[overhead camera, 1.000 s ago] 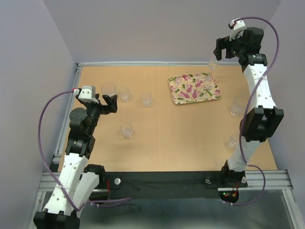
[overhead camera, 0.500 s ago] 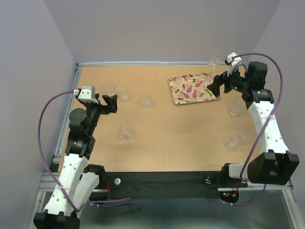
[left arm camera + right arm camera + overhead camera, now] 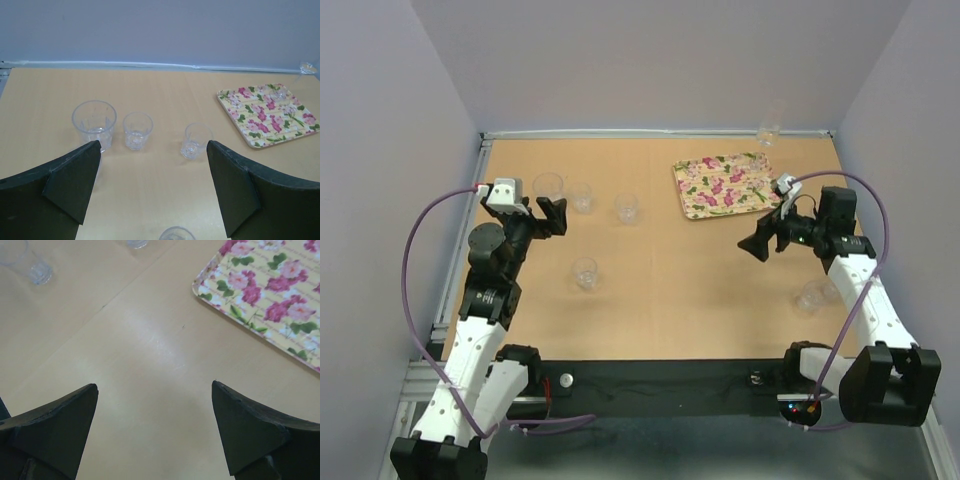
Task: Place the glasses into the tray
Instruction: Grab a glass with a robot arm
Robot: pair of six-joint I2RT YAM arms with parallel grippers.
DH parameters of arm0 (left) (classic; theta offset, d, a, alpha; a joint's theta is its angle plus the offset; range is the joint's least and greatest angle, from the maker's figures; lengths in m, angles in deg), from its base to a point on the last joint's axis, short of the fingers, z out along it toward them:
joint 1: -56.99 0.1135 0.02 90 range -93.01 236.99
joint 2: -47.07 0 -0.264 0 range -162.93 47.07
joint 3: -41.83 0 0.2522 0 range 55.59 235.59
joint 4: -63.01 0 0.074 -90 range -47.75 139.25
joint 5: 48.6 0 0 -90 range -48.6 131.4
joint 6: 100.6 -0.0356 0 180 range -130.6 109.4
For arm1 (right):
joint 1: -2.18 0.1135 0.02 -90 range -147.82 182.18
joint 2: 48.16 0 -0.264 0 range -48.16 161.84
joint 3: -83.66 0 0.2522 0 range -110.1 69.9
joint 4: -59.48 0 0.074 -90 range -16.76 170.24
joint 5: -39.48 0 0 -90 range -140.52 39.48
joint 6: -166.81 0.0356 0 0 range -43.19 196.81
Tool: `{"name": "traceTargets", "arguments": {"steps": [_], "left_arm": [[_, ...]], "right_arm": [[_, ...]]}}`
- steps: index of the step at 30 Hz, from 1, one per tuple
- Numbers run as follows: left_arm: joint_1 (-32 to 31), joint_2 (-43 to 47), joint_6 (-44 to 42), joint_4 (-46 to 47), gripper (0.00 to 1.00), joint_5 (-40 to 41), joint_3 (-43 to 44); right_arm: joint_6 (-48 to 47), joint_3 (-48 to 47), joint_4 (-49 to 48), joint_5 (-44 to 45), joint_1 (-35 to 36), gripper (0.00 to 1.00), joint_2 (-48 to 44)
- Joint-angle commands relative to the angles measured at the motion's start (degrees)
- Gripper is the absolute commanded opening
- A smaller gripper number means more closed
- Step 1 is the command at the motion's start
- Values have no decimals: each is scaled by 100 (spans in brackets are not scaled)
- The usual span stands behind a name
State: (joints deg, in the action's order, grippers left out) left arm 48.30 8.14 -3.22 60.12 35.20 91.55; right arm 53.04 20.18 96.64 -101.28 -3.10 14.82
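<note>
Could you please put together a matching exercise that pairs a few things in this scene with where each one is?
Things:
1. floral tray
2. widest tumbler
3. right claw
4. left claw

Places:
A. left end of the row of three glasses
B. open, above bare table on the near side of the tray
C. lying flat on the far right part of the table
D. open, facing the row of three glasses

Pairs: 1-C, 2-A, 3-B, 4-D
</note>
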Motion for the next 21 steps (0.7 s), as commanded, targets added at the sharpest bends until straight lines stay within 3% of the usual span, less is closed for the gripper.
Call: {"name": "traceTargets", "arguments": {"steps": [1,12,21], "left_arm": [[-45,-61,18,240,98,153,-46],[-28,-1071,395,108,96,575,314],[464,-3195,738,-726,96,646,1621]], "right_arm": [[-224,496,-362,-277,-43,100,-303],[-313,630,-397,-232,-43,100,-576],[-321,630,-397,-171,-43,100,-664]]}}
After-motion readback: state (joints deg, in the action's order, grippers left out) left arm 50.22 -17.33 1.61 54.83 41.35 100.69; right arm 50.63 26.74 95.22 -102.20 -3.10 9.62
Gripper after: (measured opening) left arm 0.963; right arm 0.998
